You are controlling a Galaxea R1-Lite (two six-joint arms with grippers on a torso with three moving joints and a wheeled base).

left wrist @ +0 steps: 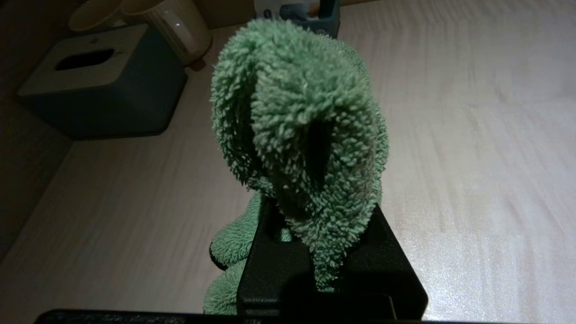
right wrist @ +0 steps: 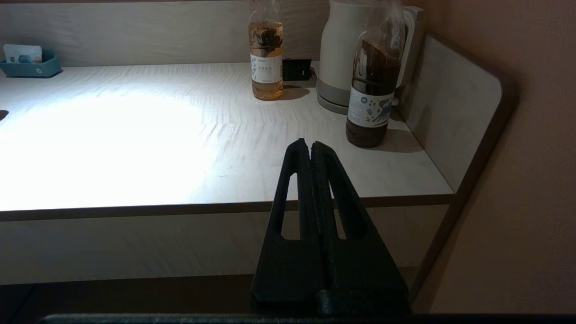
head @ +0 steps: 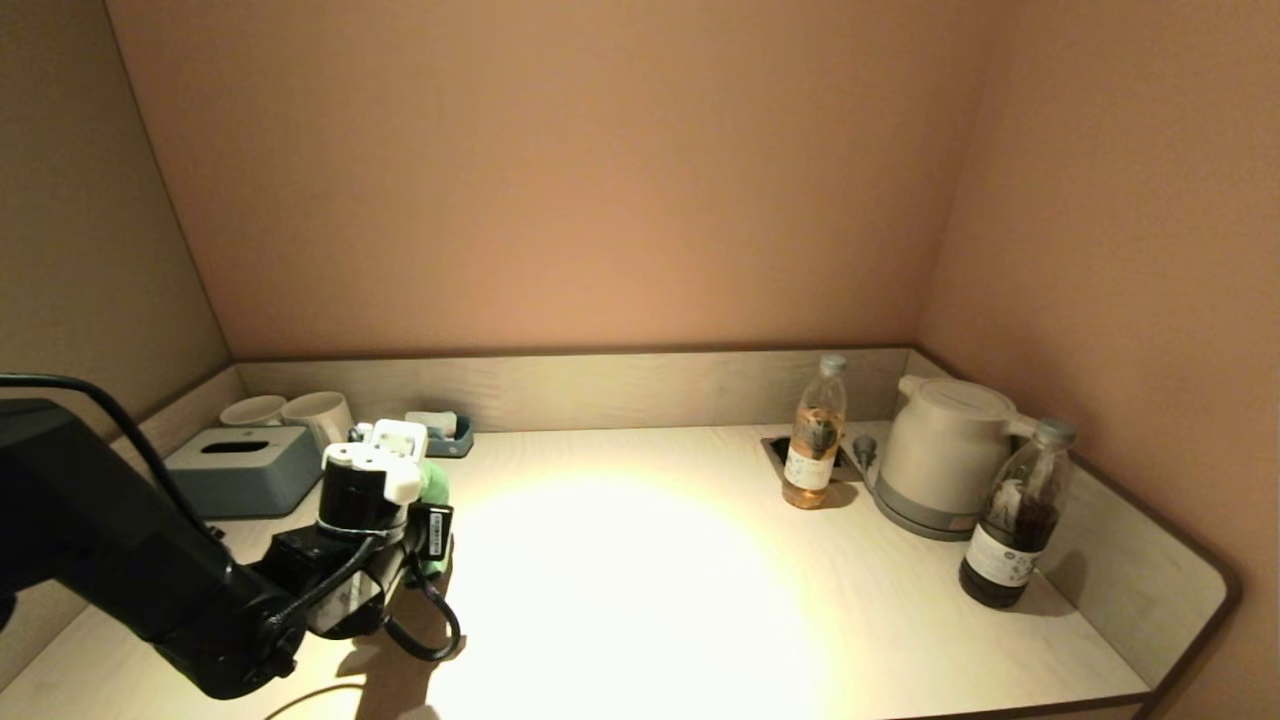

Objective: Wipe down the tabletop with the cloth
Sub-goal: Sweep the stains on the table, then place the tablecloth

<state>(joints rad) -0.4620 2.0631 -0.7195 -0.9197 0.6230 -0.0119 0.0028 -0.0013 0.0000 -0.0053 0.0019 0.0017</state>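
A fluffy green cloth (left wrist: 297,135) is bunched between the black fingers of my left gripper (left wrist: 315,216), which is shut on it. In the head view the cloth (head: 434,486) shows as a green patch beyond the left wrist, over the left part of the light wooden tabletop (head: 650,580). Whether the cloth touches the tabletop (left wrist: 472,135) I cannot tell. My right gripper (right wrist: 310,146) is shut and empty, held in front of the table's front edge, out of the head view.
At the back left stand a grey tissue box (head: 240,468), two cups (head: 318,415) and a small blue tray (head: 445,432). On the right stand a tea bottle (head: 815,435), a white kettle (head: 945,455) and a dark bottle (head: 1015,520). Raised walls border the back and sides.
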